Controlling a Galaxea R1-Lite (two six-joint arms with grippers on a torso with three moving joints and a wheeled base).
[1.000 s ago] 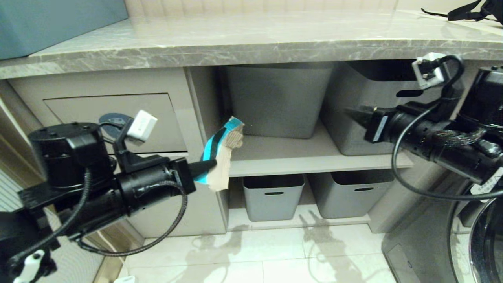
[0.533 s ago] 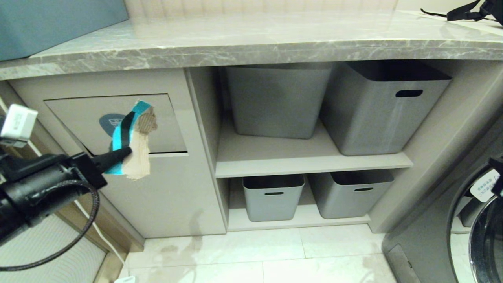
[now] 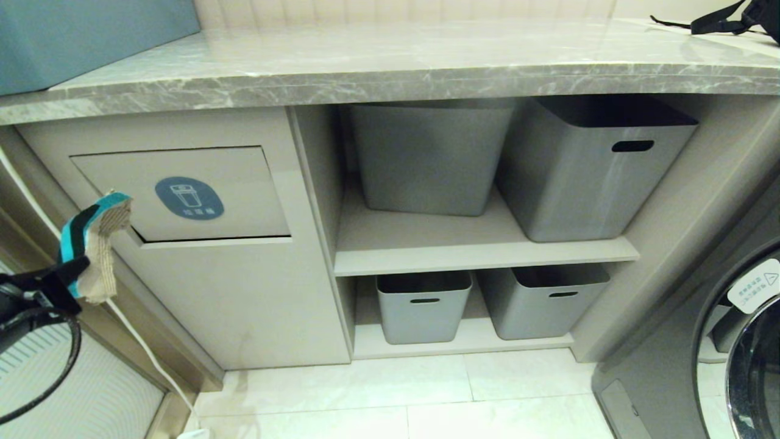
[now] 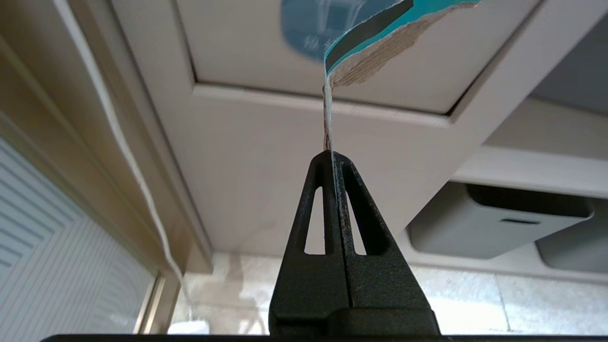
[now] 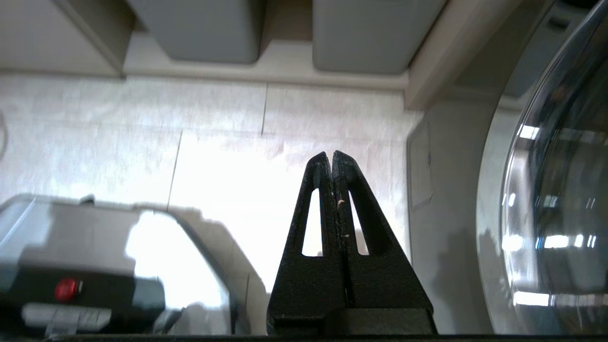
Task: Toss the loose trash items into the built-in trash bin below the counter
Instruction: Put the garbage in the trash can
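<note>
The left gripper (image 3: 72, 275) sits at the left edge of the head view, level with the lower part of the bin front, its jaws clamped on a scrap (image 3: 94, 244) of torn cardboard. The scrap stands upright out of the fingertips, teal and black print on one face, plain brown backing on the other. In the left wrist view the same scrap (image 4: 365, 42) rises edge-on from between the closed jaws of the left gripper (image 4: 335, 159) and curls over at the top, in front of the flap.

The bin (image 3: 183, 256) is the beige cabinet front under the left end of the counter (image 3: 390, 79). Its flap (image 3: 244, 183) carries a round blue sticker (image 3: 189, 197) with a white bin icon and a line of small white characters beneath, too small to read. The scrap is left of the flap and apart from it.

The right gripper (image 5: 331, 159) shows only in its own wrist view, pinched together on nothing, pointing down at the pale floor tiles (image 5: 213, 142) beside a washer door (image 5: 555, 190).

Right of the bin, four grey tubs (image 3: 426, 158) fill two shelves. A white warning label (image 3: 755, 283) with a triangle sign is stuck on the washer; its text is unreadable.
</note>
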